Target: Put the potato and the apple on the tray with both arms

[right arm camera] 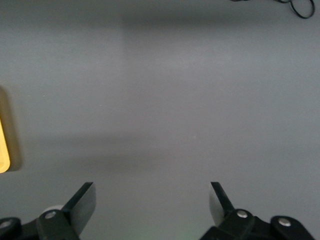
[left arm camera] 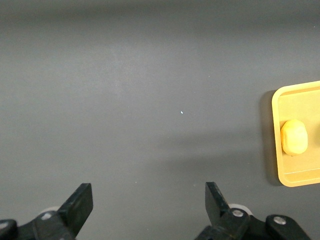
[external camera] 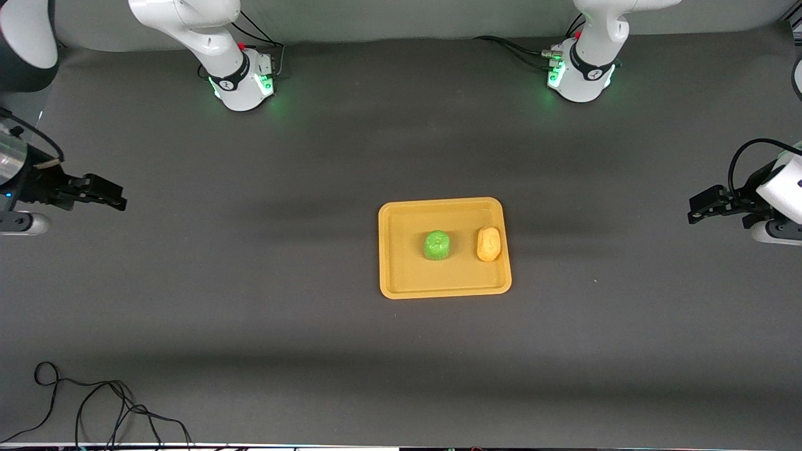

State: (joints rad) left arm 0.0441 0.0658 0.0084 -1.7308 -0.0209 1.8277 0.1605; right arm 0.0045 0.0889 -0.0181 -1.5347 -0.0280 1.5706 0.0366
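Left pincer [left arm camera: 149,202] gapes; tray [left arm camera: 300,180] cut off, apple hidden.

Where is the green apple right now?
The apple sits in the middle of the tray, beside the potato, which lies toward the left arm's end.

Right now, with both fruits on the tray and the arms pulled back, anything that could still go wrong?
Little is left to fail.

1. The lumpy yellow-orange potato lies close to the low rim of the flat yellow-orange plastic tray, at the left arm's end; a bump might roll it off.

2. The bright green bumpy apple is roundish, so a jolt could shift it.

The open left gripper and right gripper wait off the tray.
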